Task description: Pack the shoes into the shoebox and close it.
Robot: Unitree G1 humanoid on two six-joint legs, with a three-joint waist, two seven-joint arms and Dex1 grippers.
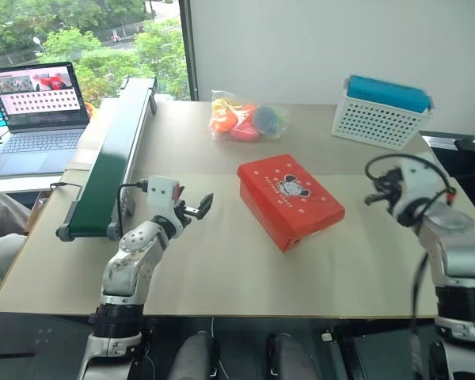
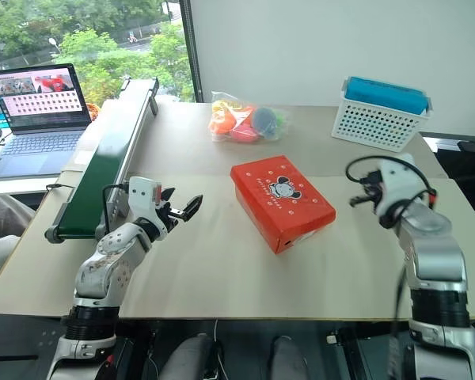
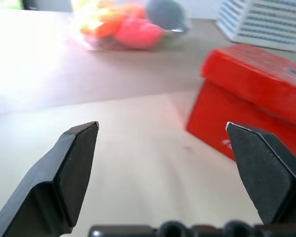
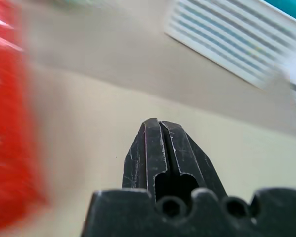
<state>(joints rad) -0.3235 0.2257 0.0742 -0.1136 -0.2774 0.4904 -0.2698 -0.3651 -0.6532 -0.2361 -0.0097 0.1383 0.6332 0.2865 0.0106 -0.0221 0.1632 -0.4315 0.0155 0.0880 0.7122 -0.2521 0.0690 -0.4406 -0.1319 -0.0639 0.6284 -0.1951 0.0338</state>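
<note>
Centre of the table: the shoebox (image 1: pixel 290 199) is sitting with its lid down, mouse picture facing up, so the packing and closing is looking done or nearly so; no shoes are lying out on the table (image 1: pixel 222 261).
Left gripper (image 1: pixel 196 208): hovering at lower left of the frame, just off the box's near left side, fingers (image 3: pixel 74 168) spread wide and carrying nothing, probably because there is nothing for it to grip.
Right gripper (image 4: pixel 160 143): fingers pressed together and empty, pointing over bare table between the box and the white basket (image 1: pixel 378 120), apart from the lid.
Upper middle of the frame: a bag of coloured toys (image 1: pixel 241 119) is lying well behind the box, not part of the job.
Left edge: a green conveyor (image 1: pixel 111 162) is running alongside the table.
</note>
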